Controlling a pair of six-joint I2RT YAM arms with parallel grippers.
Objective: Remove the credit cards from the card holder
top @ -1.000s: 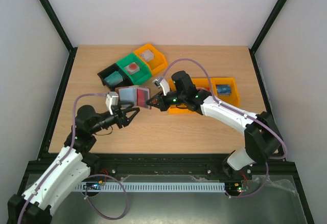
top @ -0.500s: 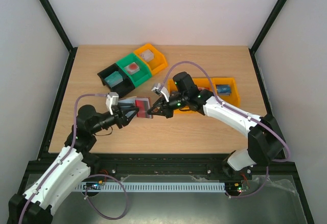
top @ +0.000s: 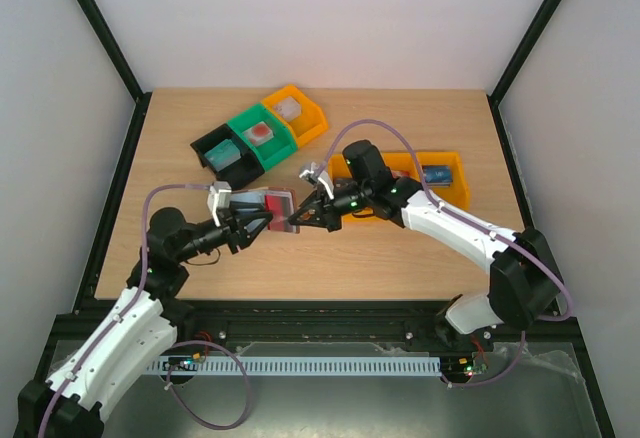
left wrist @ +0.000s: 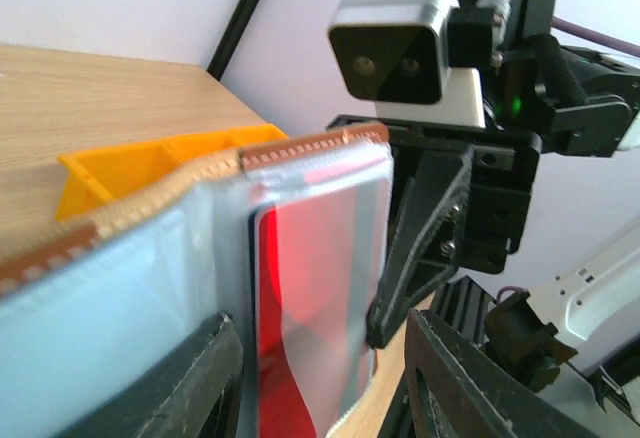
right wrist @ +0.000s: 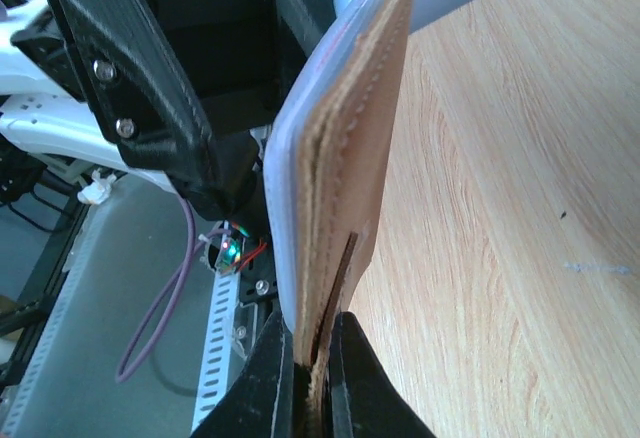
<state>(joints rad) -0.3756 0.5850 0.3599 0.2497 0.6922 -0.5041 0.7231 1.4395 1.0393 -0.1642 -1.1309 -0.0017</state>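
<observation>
Card holder (top: 270,206) hangs open above the wooden table (top: 400,258), between the two arms and clear of the surface. Its pale blue-grey inside faces the left wrist camera, with one red credit card (left wrist: 310,308) sitting behind a clear pocket. The right gripper (right wrist: 315,348) is pressed together on the brown leather edge (stitching runs right beside its fingertips). The left gripper (left wrist: 318,323) has its fingers on either side of the card pocket; I cannot tell whether they press it. An orange bin (top: 440,173) lies behind the right arm. Black, green and yellow bins (top: 260,130) sit farther back.
</observation>
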